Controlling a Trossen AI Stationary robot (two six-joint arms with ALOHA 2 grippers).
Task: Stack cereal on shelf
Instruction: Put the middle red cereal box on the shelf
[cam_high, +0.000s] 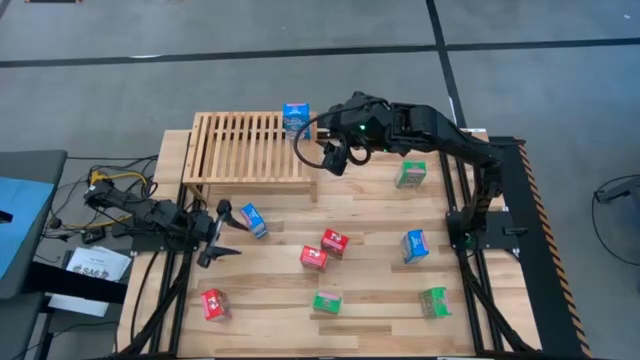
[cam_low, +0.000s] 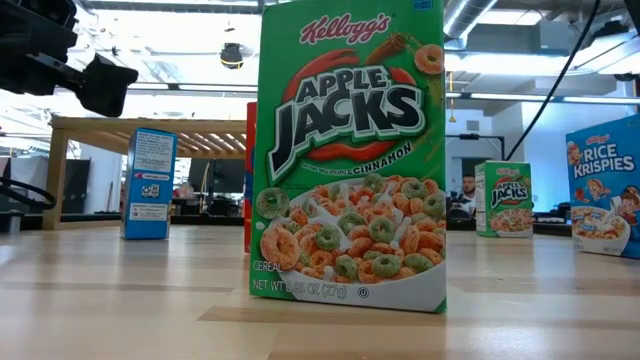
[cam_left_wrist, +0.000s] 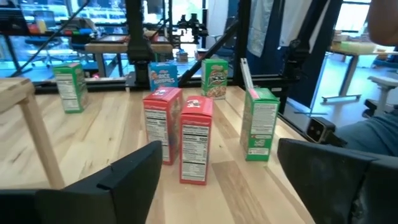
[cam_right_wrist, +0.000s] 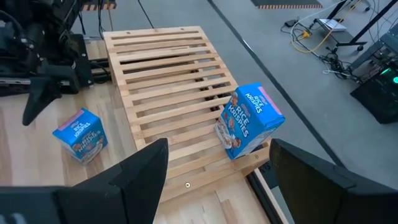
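The wooden rack (cam_high: 250, 150) stands at the table's far left. One blue cereal box (cam_high: 296, 117) stands by its bottom on the slats at the rack's far right corner, and also shows in the right wrist view (cam_right_wrist: 249, 121). My right gripper (cam_high: 335, 155) hovers open and empty just right of the rack, near that box (cam_right_wrist: 214, 180). My left gripper (cam_high: 215, 235) is open and empty at the table's left, beside another blue box (cam_high: 253, 220). Two red boxes (cam_left_wrist: 163, 121) (cam_left_wrist: 196, 137) stand ahead of it.
More boxes stand on the planks: red (cam_high: 214, 304), green (cam_high: 327, 301) (cam_high: 434, 301) (cam_high: 410, 174) and blue (cam_high: 415, 245). A green box (cam_low: 350, 150) fills the low view. Dark frame rails (cam_high: 500, 200) run along the table's right side. Cables lie off the left edge.
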